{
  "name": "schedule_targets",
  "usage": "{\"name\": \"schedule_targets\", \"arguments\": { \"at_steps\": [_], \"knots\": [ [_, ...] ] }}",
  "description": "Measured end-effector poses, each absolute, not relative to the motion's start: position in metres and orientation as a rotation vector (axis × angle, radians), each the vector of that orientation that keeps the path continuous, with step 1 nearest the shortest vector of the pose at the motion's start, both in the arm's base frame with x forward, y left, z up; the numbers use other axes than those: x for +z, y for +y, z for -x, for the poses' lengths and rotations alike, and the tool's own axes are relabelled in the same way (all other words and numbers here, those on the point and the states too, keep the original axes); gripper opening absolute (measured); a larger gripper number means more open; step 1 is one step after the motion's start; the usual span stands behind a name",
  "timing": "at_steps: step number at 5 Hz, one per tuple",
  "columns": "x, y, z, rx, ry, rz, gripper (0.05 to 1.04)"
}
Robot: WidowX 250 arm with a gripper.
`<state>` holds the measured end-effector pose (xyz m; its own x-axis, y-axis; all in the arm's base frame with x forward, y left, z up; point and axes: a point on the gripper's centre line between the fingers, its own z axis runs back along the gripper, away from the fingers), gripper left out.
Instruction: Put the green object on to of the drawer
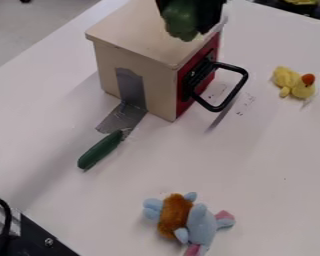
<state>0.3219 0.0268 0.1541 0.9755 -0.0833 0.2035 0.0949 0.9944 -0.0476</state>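
**Green object is held by the tool above the wooden box**

In the camera view, the tool (187, 21) comes in at the top edge of the frame, a little right of the middle. It is closed around the green object (179, 24), which sits between its dark fingers. The lower end of the green object is in front of the box top, close to the right edge of this top; I cannot tell if the two are touching.

The box (134, 30) stands upright on the tabletop (256, 165), in the upper middle of the frame. It has a pale top and pale side, and its red front (183, 104) faces to the right. From this front a black handle (233, 95) sticks out, in the shape of a loop.

On the pale side there is a grey strip (130, 85), and at its foot a flat grey piece (120, 119) lies on the tabletop. A green grip (99, 150) lies at a slant beside this piece, left of the middle.

At the right, a yellow toy duck (286, 80) with an orange beak lies on the tabletop. At the bottom middle lies a plush toy (201, 225), light blue with brown and pink parts. In the lower left corner are a black cable (4, 212) and a dark flat part (42, 240).
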Motion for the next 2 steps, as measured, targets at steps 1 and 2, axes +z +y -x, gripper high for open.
{"name": "schedule_targets", "arguments": {
  "at_steps": [1, 2],
  "knots": [
    [0.122, 0.052, -0.328, -0.062, -0.115, 0.061, 0.862],
    [0.112, 0.067, -0.339, -0.052, -0.085, 0.065, 0.862]
  ]
}}
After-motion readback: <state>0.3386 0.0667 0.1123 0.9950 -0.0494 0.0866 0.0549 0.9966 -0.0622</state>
